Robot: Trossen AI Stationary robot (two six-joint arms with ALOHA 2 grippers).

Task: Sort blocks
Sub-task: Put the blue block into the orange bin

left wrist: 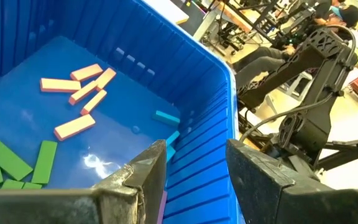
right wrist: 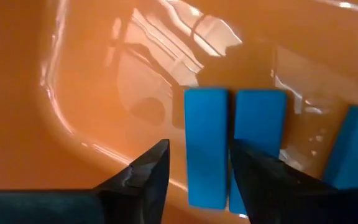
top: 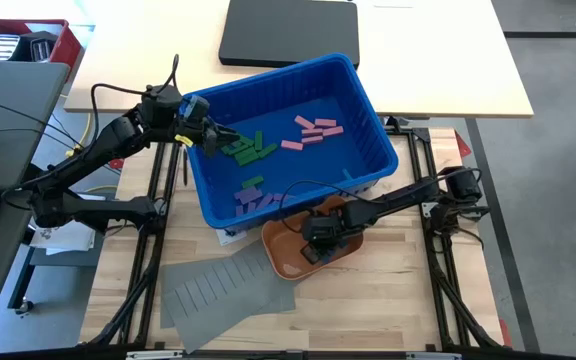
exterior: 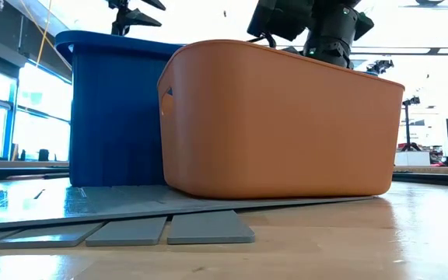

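Resting on the table (top: 388,300): blue bin (top: 363,120) at centre, orange tray (exterior: 286,124) against its near edge, grey slotted sheet (top: 223,290) near-left. Scattered inside the bin: green blocks (top: 246,150) left, pink blocks (top: 313,133) far-right, purple blocks (top: 253,202) near. Hanging over the bin's left rim: left gripper (left wrist: 194,180), jaws apart, empty. Reaching into the tray: right gripper (right wrist: 197,177), jaws released around a blue block (right wrist: 205,146) lying flat beside two more.

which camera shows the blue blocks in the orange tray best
The right wrist view: the blue blocks lie side by side on the orange tray floor, right past the right end effector. In the high view the end effector covers them; the low view shows only the tray's wall; the left wrist view misses them.
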